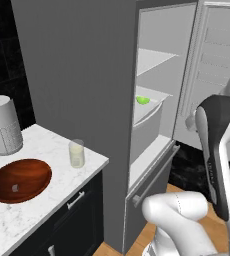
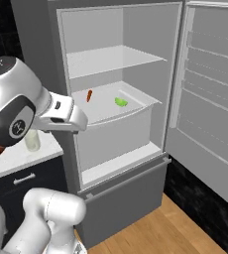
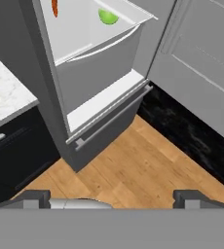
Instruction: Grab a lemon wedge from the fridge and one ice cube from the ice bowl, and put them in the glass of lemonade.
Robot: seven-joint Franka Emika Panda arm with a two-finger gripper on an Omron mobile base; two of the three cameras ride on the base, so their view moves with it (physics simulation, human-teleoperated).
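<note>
Fridge (image 2: 136, 30) standing with its door swung wide, white shelves and drawer exposed. Beside the fridge, a marble bench (image 1: 47, 150) carrying, at the back by the wall, a white paper-towel roll (image 1: 3, 125); nearer the front edge, the ice bowl (image 1: 32, 172) with one ice cube (image 1: 15, 188) lying inside; closest to the fridge, the glass of lemonade (image 1: 77, 153), upright and apart from the bowl. Inside the fridge, on the drawer top, the lemon wedge (image 2: 121, 102), with a thin orange-red stick (image 2: 89, 95) on the same surface, well apart and deeper toward the hinge-free side. Gripper (image 3: 112, 198) spread fully wide, empty, tips pointing down at the wooden floor (image 3: 143, 165) in front of the fridge, well short of the wedge. Judged step: the reach for the lemon wedge, barely begun; ice cube untouched. Next move likely calling for raising and tilting the hand toward the drawer top, lining the open fingers either side of the wedge, steering wide of the stick, then closing gently on so small a piece.
</note>
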